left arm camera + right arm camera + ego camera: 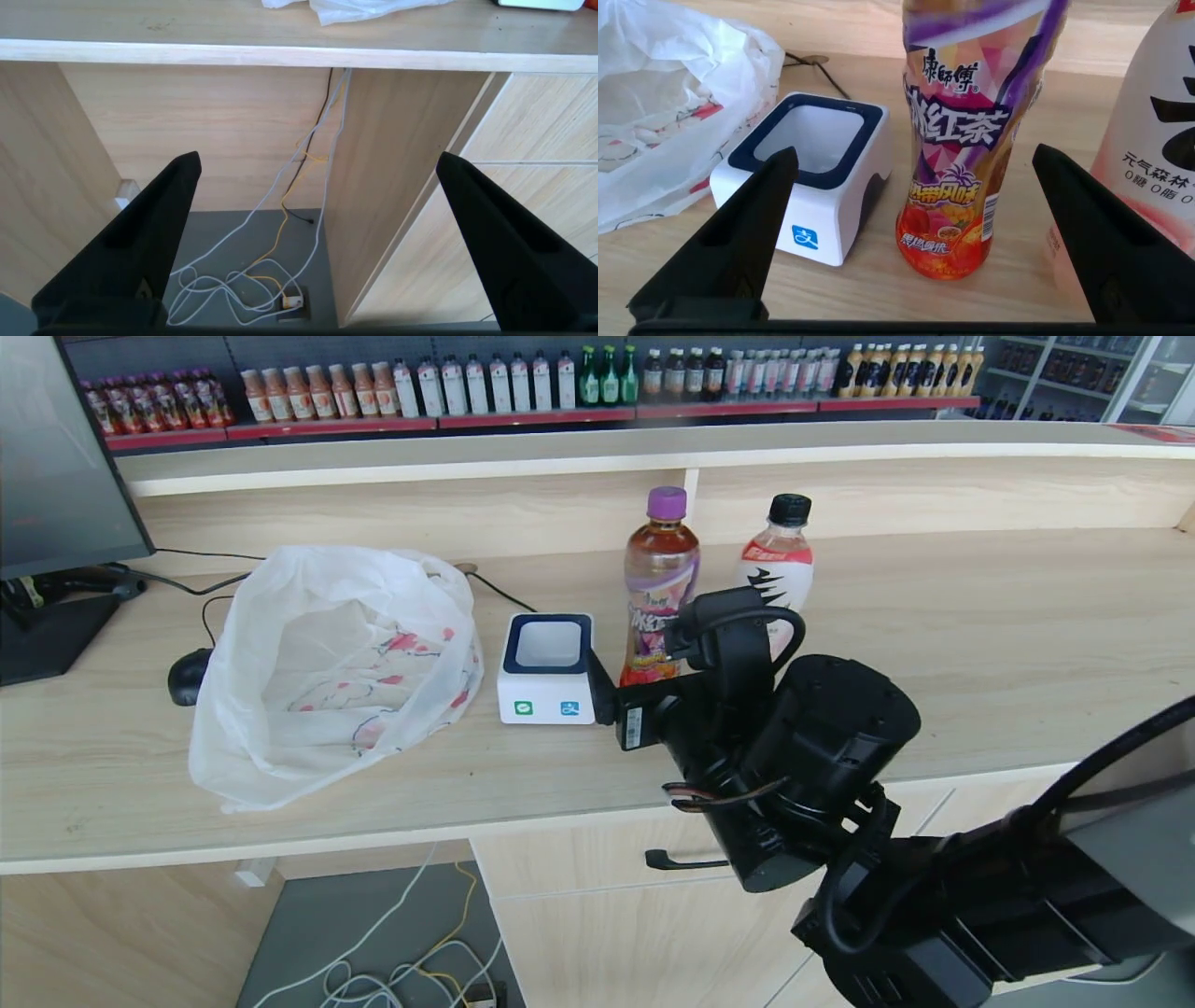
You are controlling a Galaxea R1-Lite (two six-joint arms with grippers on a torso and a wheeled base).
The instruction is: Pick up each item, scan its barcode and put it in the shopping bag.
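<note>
The crumpled white plastic shopping bag (327, 663) lies left of centre in the head view; the purple-capped amber tea bottle (659, 579) stands at centre. The right gripper (910, 159), spread wide, frames the bottle. The pick-up looks to be in hand, and it next needs an advance, then closing.

One white scanner box (546, 669), one shopping bag (336, 663) just beside the scanner box, one tea bottle (659, 588) with a purple cap on its other side, one white bottle (780, 565) with a black cap, two bottles together, one black mouse (189, 675).
</note>
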